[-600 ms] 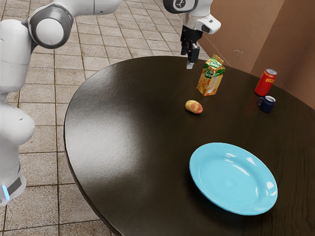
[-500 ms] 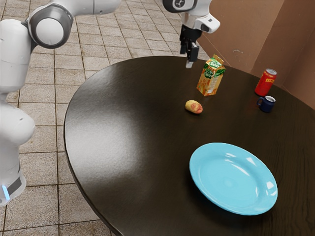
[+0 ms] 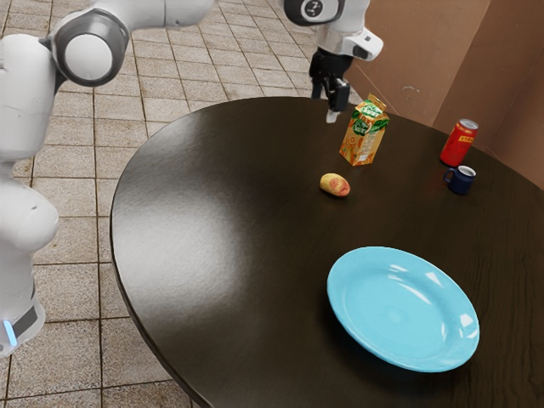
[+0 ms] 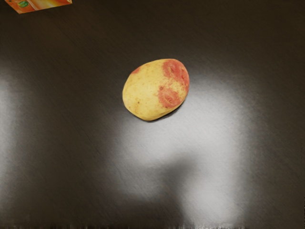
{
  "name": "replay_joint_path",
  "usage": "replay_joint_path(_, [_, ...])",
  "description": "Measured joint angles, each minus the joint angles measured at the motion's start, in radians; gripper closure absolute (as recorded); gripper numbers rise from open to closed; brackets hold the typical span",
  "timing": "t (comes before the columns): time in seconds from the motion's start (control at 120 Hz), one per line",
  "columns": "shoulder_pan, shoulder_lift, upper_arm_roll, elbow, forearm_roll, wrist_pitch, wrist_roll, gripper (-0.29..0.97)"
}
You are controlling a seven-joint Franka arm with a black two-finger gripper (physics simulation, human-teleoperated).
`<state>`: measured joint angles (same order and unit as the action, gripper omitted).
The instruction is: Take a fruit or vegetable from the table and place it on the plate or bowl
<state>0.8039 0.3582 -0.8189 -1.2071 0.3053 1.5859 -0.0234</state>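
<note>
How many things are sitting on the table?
5: juice carton at the back, red can and blue mug at the exterior view's right, yellow-red fruit in the middle, blue plate nearest the camera.

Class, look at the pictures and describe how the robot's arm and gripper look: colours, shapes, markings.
The arm is glossy white, made of rounded segments with round grey joint caps. A dark cap near the wrist bears a small white mark; a blue light glows low on its base. The gripper is black and narrow.
</note>
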Motion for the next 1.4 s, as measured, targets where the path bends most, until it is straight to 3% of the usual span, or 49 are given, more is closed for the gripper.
replay_joint_path(0.15, [-0.021, 0.001, 0.008, 0.008, -0.051, 0.011, 0.047, 0.00])
replay_joint_path(0.242, [-0.062, 0.042, 0.017, 0.028, -0.029, 0.047, 0.097, 0.00])
replay_joint_path(0.325, [-0.156, 0.062, 0.090, 0.052, -0.022, 0.072, 0.156, 0.00])
replay_joint_path(0.425, [-0.189, 0.050, 0.139, 0.041, -0.048, 0.063, 0.235, 0.00])
replay_joint_path(0.542, [-0.262, 0.034, 0.251, -0.017, -0.113, 0.037, 0.337, 0.00])
replay_joint_path(0.65, [-0.317, 0.056, 0.280, -0.053, -0.156, 0.041, 0.438, 0.00])
replay_joint_path(1.017, [-0.311, 0.079, 0.325, -0.086, -0.181, 0.054, 0.712, 0.00])
replay_joint_path(1.308, [-0.310, 0.254, 0.315, 0.095, -0.158, 0.091, 0.868, 0.00])
replay_joint_path(1.4, [-0.264, 0.276, 0.280, 0.109, -0.139, 0.098, 0.905, 0.00])
